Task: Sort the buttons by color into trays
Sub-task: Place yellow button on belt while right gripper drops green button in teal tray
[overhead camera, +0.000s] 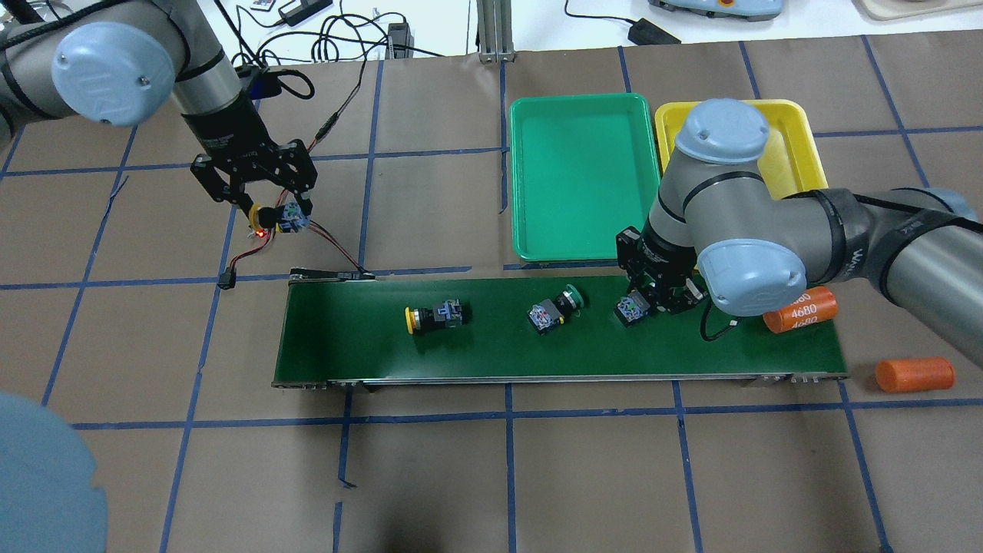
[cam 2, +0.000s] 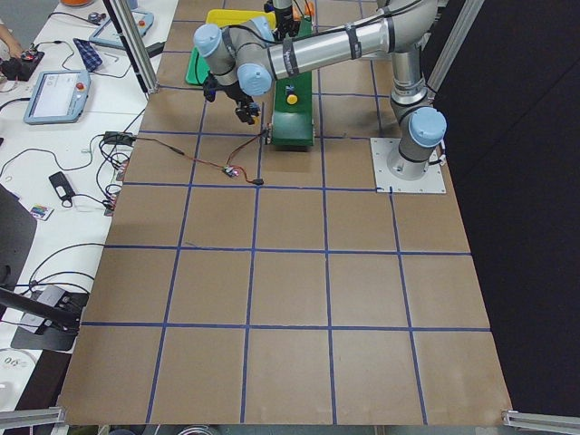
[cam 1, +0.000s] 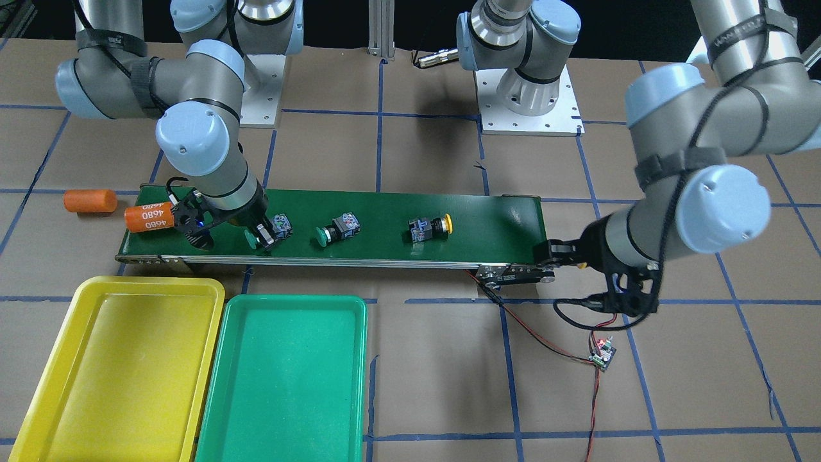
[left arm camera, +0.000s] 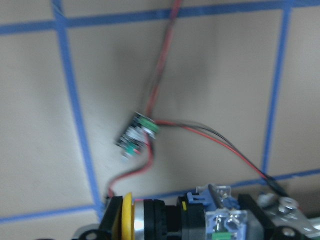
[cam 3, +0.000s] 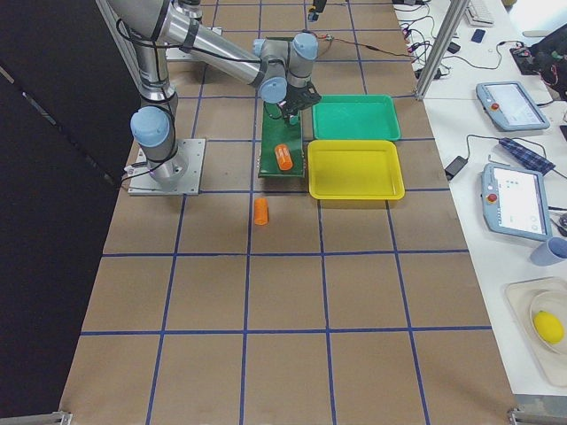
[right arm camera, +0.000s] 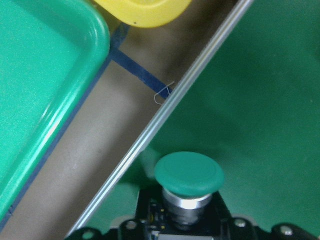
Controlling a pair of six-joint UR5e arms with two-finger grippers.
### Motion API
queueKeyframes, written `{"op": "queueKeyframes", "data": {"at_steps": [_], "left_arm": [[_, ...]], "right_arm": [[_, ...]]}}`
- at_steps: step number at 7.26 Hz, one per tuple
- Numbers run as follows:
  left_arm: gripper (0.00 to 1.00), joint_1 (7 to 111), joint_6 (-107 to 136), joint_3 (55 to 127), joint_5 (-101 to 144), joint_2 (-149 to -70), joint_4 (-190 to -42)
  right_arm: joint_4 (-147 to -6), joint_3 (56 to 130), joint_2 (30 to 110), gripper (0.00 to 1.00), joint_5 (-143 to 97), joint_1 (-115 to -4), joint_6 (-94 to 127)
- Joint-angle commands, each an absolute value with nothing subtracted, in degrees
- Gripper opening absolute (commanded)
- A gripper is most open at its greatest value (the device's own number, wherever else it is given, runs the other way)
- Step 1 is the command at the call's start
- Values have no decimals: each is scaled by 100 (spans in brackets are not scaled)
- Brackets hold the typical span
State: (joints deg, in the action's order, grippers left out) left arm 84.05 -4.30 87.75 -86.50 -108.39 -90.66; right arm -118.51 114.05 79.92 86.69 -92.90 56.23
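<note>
The yellow tray (cam 1: 147, 281) and green tray (cam 1: 295, 299) adjoin at lower left. The right fingers (cam 1: 262, 232) grip a green button (right arm camera: 189, 172) near the belt (cam 1: 487, 218) edge, and the left fingers (overhead camera: 251, 203) grip a yellow button (overhead camera: 266, 214).

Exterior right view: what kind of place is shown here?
Probably a robotics lab: a robot arm bolted to a grid-taped table, a small conveyor belt, and a teach pendant on a side bench.

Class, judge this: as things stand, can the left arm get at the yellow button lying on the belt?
Probably not to grasp it: the left claw is shut on a second button. The path to the belt button looks clear.
</note>
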Motion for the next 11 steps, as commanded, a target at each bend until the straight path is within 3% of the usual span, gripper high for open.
{"op": "queueKeyframes", "data": {"at_steps": [1, 3, 4, 5, 6, 7, 8, 9, 11], "left_arm": [[0, 8963, 235, 9797, -8692, -10206, -8431], [0, 8982, 387, 10368, -8675, -10108, -8149], [1, 8982, 361, 10632, -8692, -10107, -7660], [22, 8965, 334, 10783, -8701, -10229, -7403], [45, 8965, 395, 10923, -8692, -10213, -7366], [86, 8965, 422, 10933, -8666, -10108, -7365], [100, 8965, 404, 10794, -8623, -10047, -7365], [100, 8974, 396, 10575, -8648, -9933, -7452], [100, 8974, 387, 9638, -8692, -9704, -8335]], "right_arm": [[-11944, 10937, 8016, 0, 8658, -9220, 5424], [-12172, 9998, 7344, 0, 8239, -9158, 5273], [-12791, 9489, 6660, 6, 8201, -9158, 5352], [-13275, 9423, 6279, 67, 8191, -9184, 5361], [-13176, 9422, 6232, 100, 8191, -9176, 5370], [-12618, 9448, 6423, 100, 8200, -9202, 5379], [-12195, 9474, 6755, 100, 8287, -9246, 5379], [-11312, 9640, 7307, 100, 8288, -9377, 5396], [-11073, 10577, 8223, 100, 8236, -9422, 5614]]}}
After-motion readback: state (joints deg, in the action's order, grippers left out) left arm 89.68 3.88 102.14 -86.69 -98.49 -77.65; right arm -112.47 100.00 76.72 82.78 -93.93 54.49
